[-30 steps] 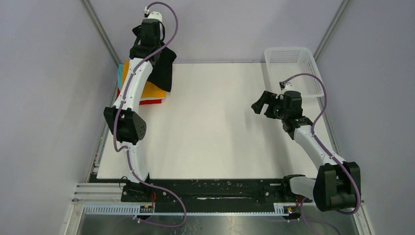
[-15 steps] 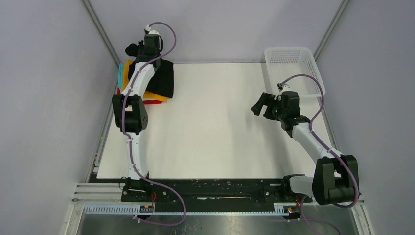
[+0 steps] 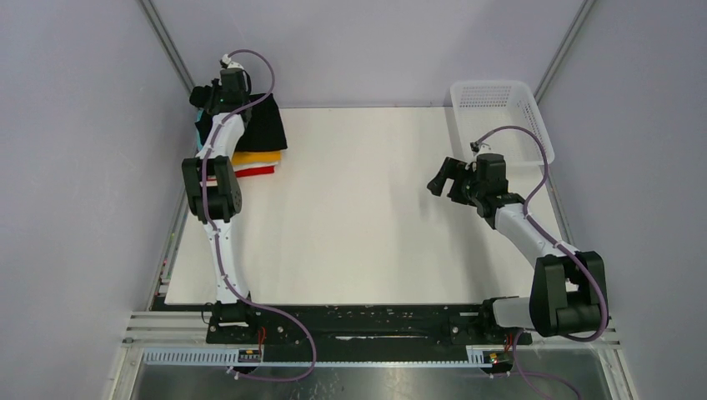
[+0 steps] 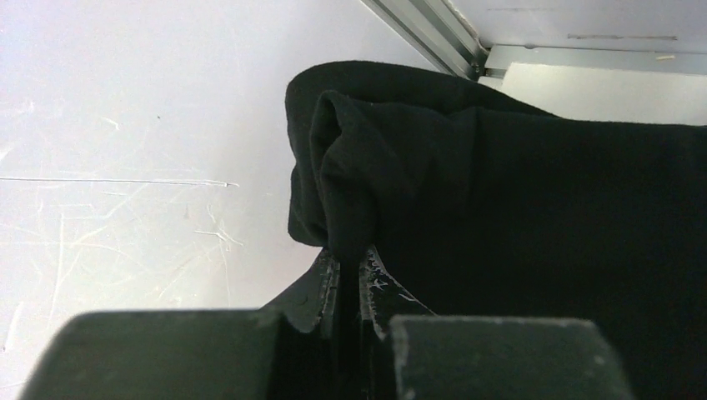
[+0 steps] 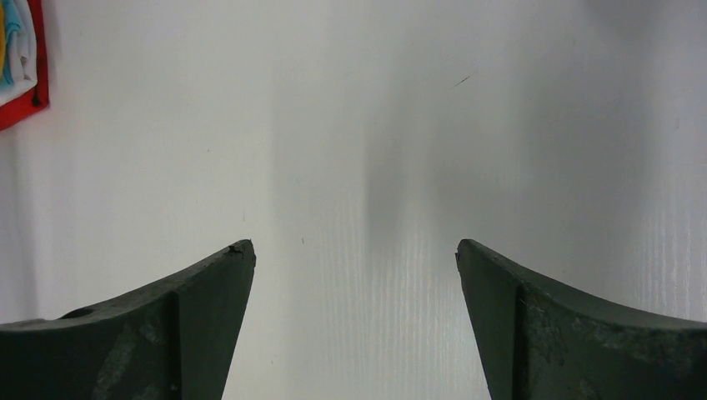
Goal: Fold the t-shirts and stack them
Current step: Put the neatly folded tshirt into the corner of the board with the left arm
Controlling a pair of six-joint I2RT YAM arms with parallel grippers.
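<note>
The black t-shirt (image 3: 263,125) is draped over the stack of folded t-shirts at the table's far left corner. Under it show an orange layer (image 3: 255,157), a red edge (image 3: 255,170) and a bit of teal (image 3: 199,127). My left gripper (image 3: 207,100) is at the stack's far left end, shut on a bunched fold of the black t-shirt (image 4: 500,183); its jaws (image 4: 350,265) pinch the cloth. My right gripper (image 3: 442,177) hovers open over bare table at the right, nothing between its fingers (image 5: 354,246). A corner of the folded stack (image 5: 18,58) shows at the right wrist view's top left.
A white mesh basket (image 3: 500,108) stands at the far right corner, just behind the right arm. Grey walls and aluminium frame posts (image 4: 433,29) close in the table on the left, back and right. The white tabletop (image 3: 358,217) stretches between the arms.
The left arm has swung to the left, carrying the black t-shirt down from its hanging position onto the folded stack. The right arm has hardly moved.
</note>
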